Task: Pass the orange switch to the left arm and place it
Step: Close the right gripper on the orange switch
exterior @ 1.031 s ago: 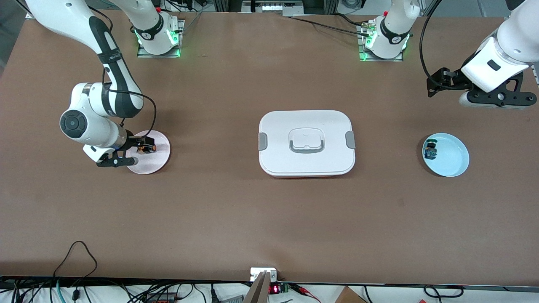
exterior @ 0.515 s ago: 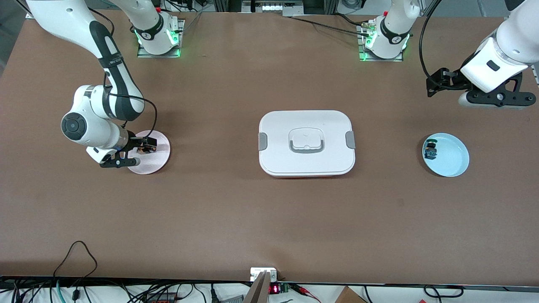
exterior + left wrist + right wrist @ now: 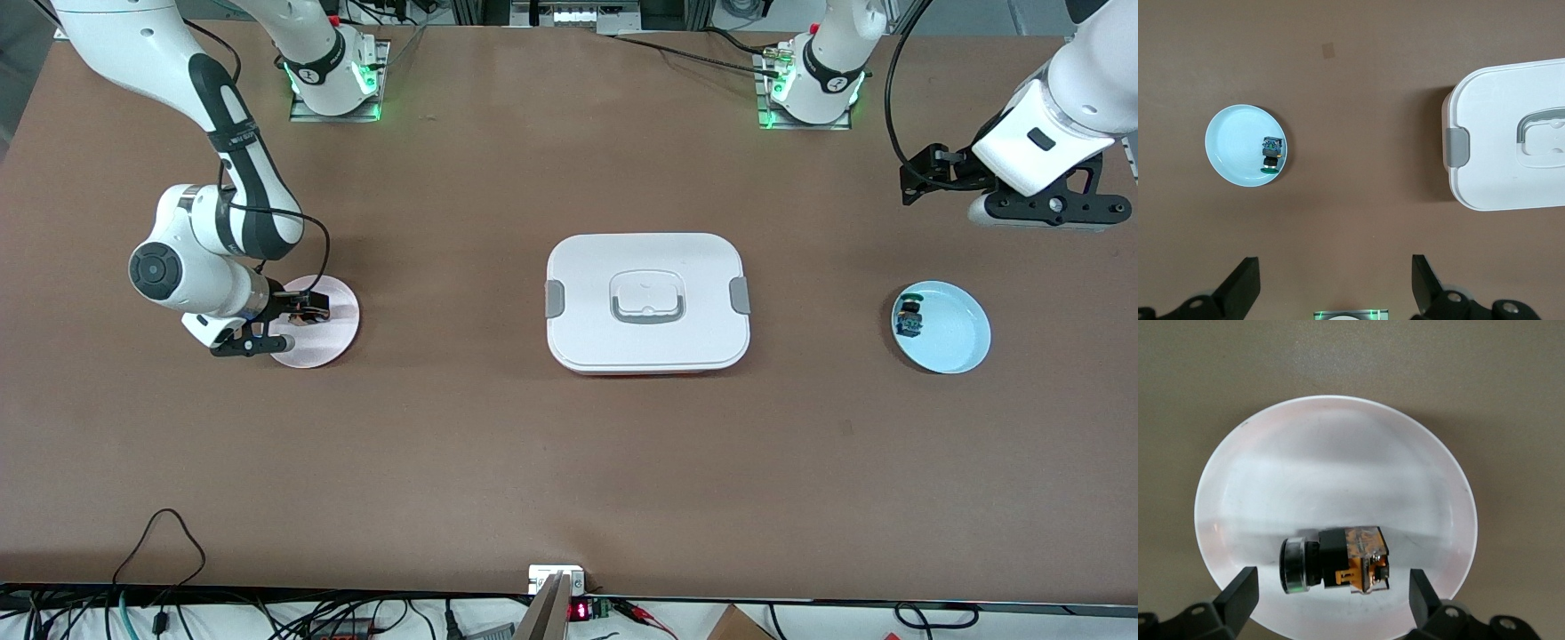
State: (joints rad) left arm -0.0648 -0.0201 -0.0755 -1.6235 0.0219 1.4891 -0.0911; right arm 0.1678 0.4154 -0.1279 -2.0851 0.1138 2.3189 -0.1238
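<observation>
Step in hand, as judged: the first pickup. The right gripper [image 3: 298,318] is low over the pale pink round plate [image 3: 333,342] at the right arm's end of the brown table [image 3: 498,462], jaws spread wide and holding nothing. The orange switch [image 3: 1335,568], a small black cylinder with an orange part and a silvery end, lies on its side on that plate, between the 2 fingers [image 3: 1238,597] in the right wrist view.

The next move calls for a short descent and a squeeze on the switch body, then a lift high enough to clear the large white box with grey side clips [image 3: 647,302] at mid-table.

The left gripper [image 3: 1036,206] waits open and empty, in the air near the light blue plate [image 3: 956,342], which holds a green-topped switch [image 3: 1271,155].

The front view partly hides the orange switch under the gripper; the right wrist view shows it best. The left wrist view shows the green cap.
</observation>
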